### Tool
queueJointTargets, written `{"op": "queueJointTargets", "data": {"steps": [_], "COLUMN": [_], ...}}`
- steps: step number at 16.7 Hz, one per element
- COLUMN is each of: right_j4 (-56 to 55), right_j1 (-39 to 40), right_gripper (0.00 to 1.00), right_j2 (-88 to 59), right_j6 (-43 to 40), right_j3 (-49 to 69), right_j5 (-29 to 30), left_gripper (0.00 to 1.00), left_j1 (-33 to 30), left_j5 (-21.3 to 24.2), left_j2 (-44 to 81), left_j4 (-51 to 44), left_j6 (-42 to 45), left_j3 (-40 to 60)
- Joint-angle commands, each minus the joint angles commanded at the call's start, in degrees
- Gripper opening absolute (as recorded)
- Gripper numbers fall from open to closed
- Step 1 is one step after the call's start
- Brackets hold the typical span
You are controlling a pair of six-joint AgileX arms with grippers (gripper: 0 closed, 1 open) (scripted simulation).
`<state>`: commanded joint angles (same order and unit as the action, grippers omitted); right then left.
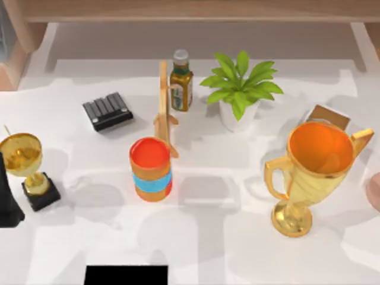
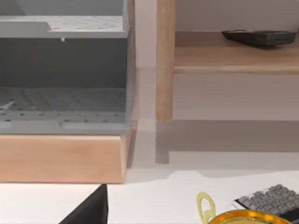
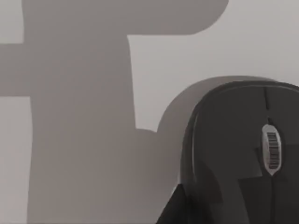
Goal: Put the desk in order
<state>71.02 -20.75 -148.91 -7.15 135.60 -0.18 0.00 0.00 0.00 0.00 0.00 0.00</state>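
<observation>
Several objects are seen spread across the white desk (image 1: 237,237) in the top view, the desk taking up most of the frame. A small gold trophy (image 1: 27,169) on a black base is placed at the left edge, a dark calculator (image 1: 107,111) at upper left, and an orange cup (image 1: 151,169) with a blue band near the centre. A wooden stand (image 1: 164,107), a sauce bottle (image 1: 181,81) and a potted plant (image 1: 239,89) are ranged along the upper middle. A large gold trophy cup (image 1: 312,172) is set at the right.

In the left wrist view, a grey perforated rack (image 2: 63,93) on a wooden base, a shelf post (image 2: 165,60) and a shelf holding a dark object (image 2: 259,37) are shown.

In the right wrist view, a black computer mouse (image 3: 243,154) is seen on the desk at lower right. Neither gripper's opening can be told.
</observation>
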Motion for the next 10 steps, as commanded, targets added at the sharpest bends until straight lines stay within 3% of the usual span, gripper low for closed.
{"op": "queueJointTargets", "data": {"steps": [10], "right_j4": [0.2], "right_j1": [-0.2], "right_gripper": [0.00], "right_j2": [0.5], "right_j6": [0.1], "right_j3": [0.1], "right_j5": [-0.1], "left_gripper": [1.00], "left_j1": [0.0], "left_j5": [0.0], "left_j2": [0.0], "left_j4": [0.0], "left_j6": [0.0], "left_j3": [0.0]}}
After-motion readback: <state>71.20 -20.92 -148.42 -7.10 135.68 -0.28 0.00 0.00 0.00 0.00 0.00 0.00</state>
